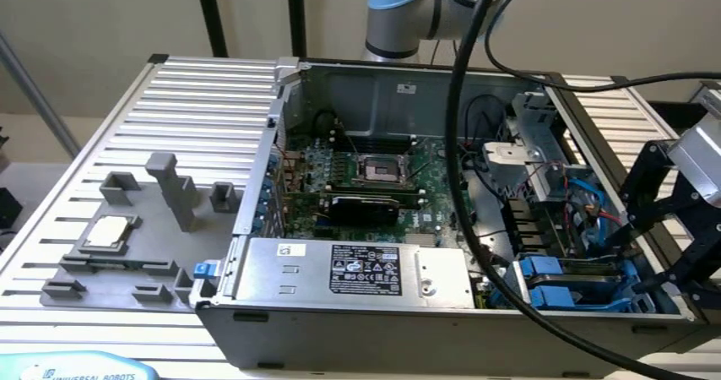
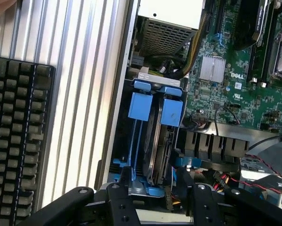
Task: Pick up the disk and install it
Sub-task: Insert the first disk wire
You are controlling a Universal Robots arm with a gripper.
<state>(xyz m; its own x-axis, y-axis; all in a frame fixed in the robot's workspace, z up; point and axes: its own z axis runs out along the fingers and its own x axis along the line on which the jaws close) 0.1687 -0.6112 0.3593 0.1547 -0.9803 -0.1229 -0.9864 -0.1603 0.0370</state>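
Ribbed alu table [image 1: 214, 93] carries an open PC case [image 1: 372, 339], lid off, insides facing up. Robot arm [image 1: 400, 8] comes in over the case's far wall, w/ black cables hanging across. Inside: green motherboard [image 1: 372, 203] in the middle, large grey box [image 1: 282, 279] w/ black-and-white label along the near wall. Black keyboard [image 2: 13, 141] lies on the table just outside the case. On the exterior view's left, a grey fixture [image 1: 124, 266] sits on the table w/ a small square silver chip [image 1: 110, 230] on it.

Claw [image 2: 157, 206] hangs over the drive bay in the case's near corner, exterior view's right. It's released: jaws apart, nothing held.

The disk [image 2: 171, 113] stands on edge in that bay, blue frame up, right below the claw. Second blue frame [image 2: 141, 106] sits just beside it, betw. disk and case wall.
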